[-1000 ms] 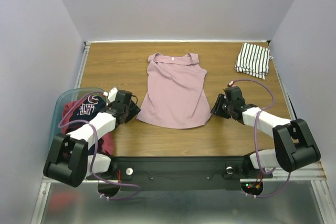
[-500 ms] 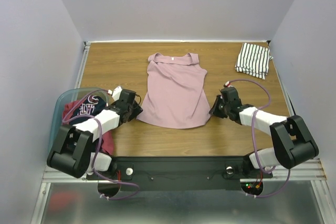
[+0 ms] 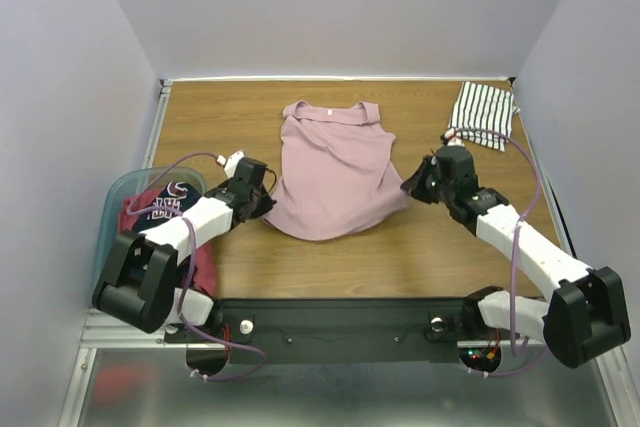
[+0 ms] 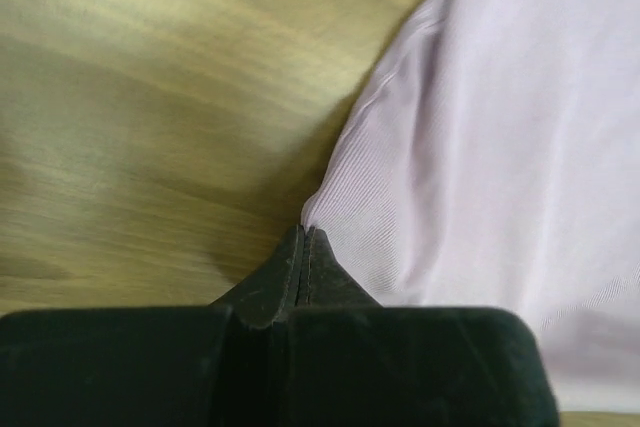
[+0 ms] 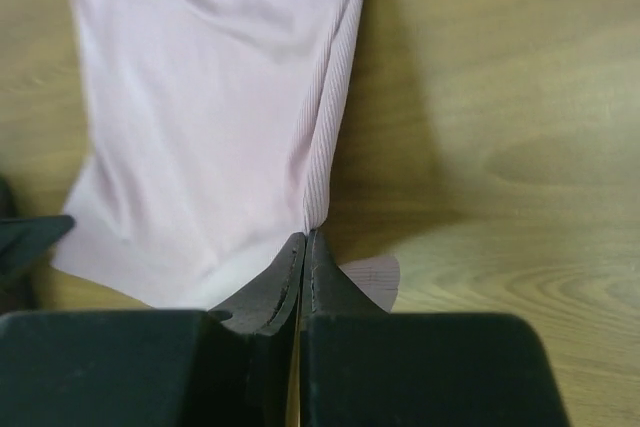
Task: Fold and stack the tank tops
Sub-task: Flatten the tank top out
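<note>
On the desk [image 3: 220, 127], centre: pink top [image 3: 332, 172], spread out, neck to the far side, hem to the near side

At the hem's left corner: left gripper [image 3: 268, 202], jaws closed on the cloth. The wrist view shows the fingertips pressed together with the pink edge pinched between them

At the hem's right corner: right gripper [image 3: 410, 187], likewise clamped on the cloth, with a small flap sticking out beside the fingers

The hem between the two grips runs in a rounded curve. Each side edge bunches into a ridge leading away from its grip

Far right corner: striped top [image 3: 482, 115], folded, well apart from the left gripper

Near left, beside the left arm: tub [image 3: 125, 197] holding a navy top [image 3: 165, 209] and a dark red top [image 3: 135, 215], crumpled together
</note>
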Action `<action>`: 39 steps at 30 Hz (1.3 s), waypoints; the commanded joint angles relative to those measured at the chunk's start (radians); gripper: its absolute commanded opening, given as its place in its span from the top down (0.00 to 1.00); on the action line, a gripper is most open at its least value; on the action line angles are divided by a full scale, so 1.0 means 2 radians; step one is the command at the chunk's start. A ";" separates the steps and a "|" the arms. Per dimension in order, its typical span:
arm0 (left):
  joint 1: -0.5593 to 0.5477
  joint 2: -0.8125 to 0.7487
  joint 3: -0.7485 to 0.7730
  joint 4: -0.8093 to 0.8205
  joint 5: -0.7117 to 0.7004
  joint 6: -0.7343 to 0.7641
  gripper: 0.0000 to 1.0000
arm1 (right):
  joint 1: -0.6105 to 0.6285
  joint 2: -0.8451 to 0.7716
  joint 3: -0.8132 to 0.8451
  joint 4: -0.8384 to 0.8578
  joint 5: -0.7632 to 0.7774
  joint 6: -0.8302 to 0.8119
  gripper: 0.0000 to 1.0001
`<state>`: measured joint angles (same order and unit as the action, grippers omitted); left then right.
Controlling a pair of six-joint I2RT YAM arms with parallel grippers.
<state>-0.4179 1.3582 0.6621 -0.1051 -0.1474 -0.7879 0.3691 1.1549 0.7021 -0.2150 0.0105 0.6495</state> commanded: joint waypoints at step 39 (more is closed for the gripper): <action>-0.002 -0.107 -0.038 -0.099 0.013 0.011 0.50 | 0.002 -0.005 -0.075 -0.115 0.015 0.029 0.59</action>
<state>-0.4183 1.1664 0.5945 -0.2874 -0.0795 -0.7284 0.3672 1.1290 0.5560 -0.5060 0.0597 0.7021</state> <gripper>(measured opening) 0.498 0.388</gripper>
